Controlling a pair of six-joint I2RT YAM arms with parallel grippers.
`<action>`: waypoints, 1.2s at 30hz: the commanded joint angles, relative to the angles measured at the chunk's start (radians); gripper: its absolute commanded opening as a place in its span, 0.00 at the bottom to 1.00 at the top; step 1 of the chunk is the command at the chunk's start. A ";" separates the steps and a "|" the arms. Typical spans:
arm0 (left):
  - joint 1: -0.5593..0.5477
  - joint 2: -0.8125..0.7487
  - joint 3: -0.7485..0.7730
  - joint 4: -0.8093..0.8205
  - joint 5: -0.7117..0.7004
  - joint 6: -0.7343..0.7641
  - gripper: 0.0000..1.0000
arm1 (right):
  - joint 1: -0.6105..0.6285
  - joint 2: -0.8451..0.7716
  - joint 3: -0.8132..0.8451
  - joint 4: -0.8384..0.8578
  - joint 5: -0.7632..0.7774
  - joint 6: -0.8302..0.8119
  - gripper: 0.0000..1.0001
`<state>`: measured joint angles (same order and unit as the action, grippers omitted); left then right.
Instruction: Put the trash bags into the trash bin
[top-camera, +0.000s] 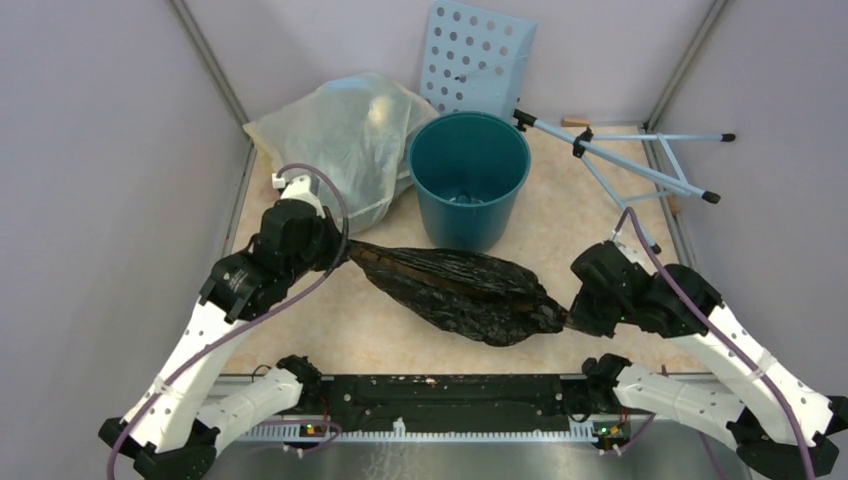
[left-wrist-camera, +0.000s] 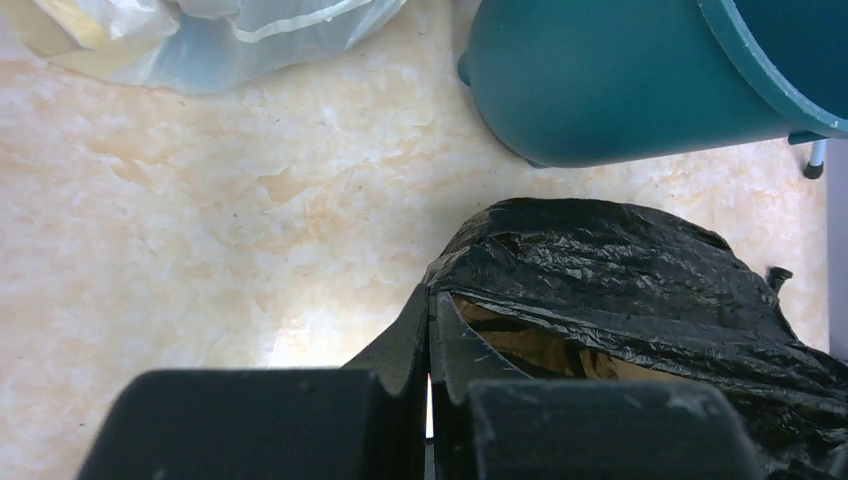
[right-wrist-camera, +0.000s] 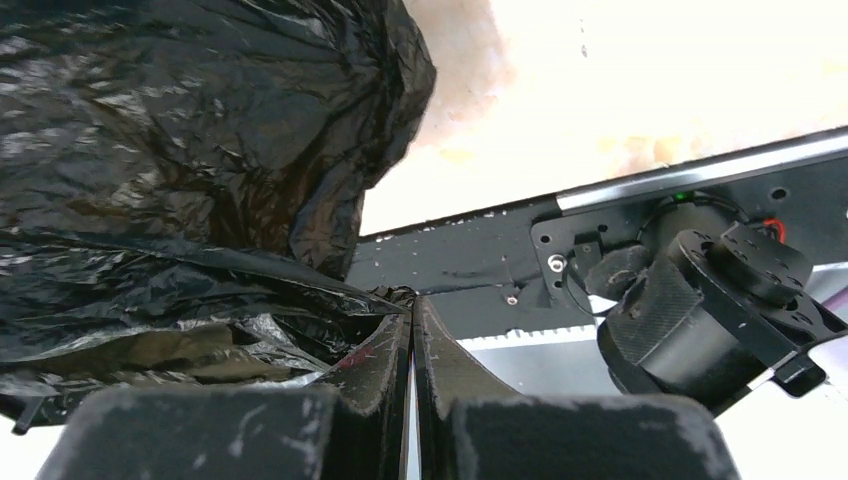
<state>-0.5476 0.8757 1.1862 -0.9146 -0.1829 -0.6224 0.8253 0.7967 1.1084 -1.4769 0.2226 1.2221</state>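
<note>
Near edge first: the left end effector (top-camera: 341, 250) is clamped tight on one end of the black trash bag (top-camera: 460, 290), and the right end effector (top-camera: 567, 318) is pinched shut on the other. The bag stretches between them, low over the counter (top-camera: 350, 330), just in front of the teal trash bin (top-camera: 470, 180). The smart play, I'd say: raise both ends together, clear the rim, then bring them inward so the bag sags into the opening. Beyond, a translucent bulging bag (top-camera: 340, 140) sits beside the bin, so steer clear of it.
</note>
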 joint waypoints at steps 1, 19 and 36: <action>0.004 -0.021 0.064 0.002 -0.035 0.037 0.00 | -0.009 0.014 0.108 0.072 -0.021 -0.090 0.00; 0.004 -0.079 0.402 0.635 0.158 0.041 0.00 | -0.009 0.324 0.824 0.669 -0.118 -0.484 0.00; 0.005 0.331 0.576 0.953 0.209 0.120 0.00 | -0.264 0.665 1.108 0.667 0.045 -0.561 0.00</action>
<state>-0.5472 1.1481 1.7065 -0.0639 -0.0380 -0.4808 0.6601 1.4544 2.1788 -0.7761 0.3088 0.6285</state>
